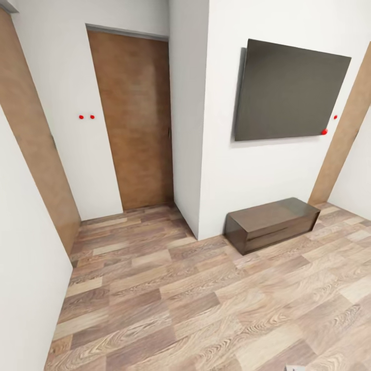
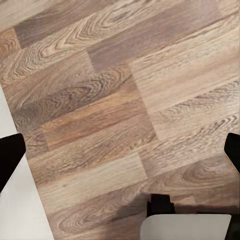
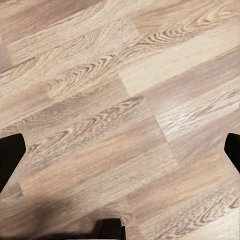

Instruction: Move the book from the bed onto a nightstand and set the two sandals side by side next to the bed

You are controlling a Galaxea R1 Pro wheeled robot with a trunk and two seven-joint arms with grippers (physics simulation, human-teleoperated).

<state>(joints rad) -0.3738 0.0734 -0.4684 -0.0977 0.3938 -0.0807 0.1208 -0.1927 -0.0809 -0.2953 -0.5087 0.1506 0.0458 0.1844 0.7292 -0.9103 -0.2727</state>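
Bedroom things like the book, the bed and the sandals are not to be seen from this spot. The head view looks at white walls [image 1: 268, 180] and a wood floor [image 1: 206, 309]. A brown door [image 1: 135, 121] stands shut in a nook at the back. A big dark screen [image 1: 288, 93] hangs on the wall to the right of it. Under the screen, a long low brown bench [image 1: 273, 222] sits on the floor, close against the wall. Small red dots [image 1: 86, 117] mark the wall beside the door, and more red dots [image 1: 324, 131] sit near the screen's lower corner.

Both wrist views look straight down at the floor planks. The left gripper [image 2: 120, 150] has its two dark fingers [image 2: 10, 155] far apart at the edges of its view, with nothing between them but floor. A pale grey part of the robot [image 2: 187, 226] and a strip of white wall [image 2: 20, 210] show there too. The right gripper [image 3: 120, 150] is spread wide as well, with bare floor between its fingers [image 3: 10, 155].
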